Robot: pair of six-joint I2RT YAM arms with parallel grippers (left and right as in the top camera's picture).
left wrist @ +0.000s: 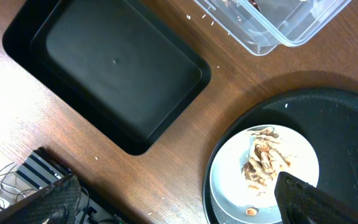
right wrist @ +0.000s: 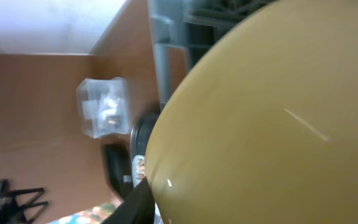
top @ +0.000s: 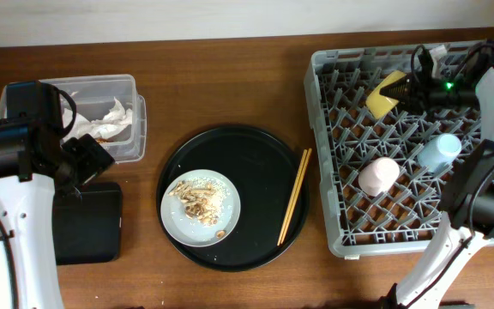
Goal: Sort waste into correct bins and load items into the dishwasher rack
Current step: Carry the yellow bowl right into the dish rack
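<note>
The right pincer (top: 412,86) is at the yellow bowl (top: 385,93), which stands tilted among the pegs at the back of the rack (top: 317,146). The bowl fills its wrist view, and I cannot tell whether the jaws clamp it or stand loose. The left pincer (top: 86,160) hangs spread wide, holding nothing, by the black bin (left wrist: 117,74). The scraps (left wrist: 263,163) lie on the plate (left wrist: 229,180), the chopsticks (top: 295,196) on the round tray (top: 256,163).
</note>
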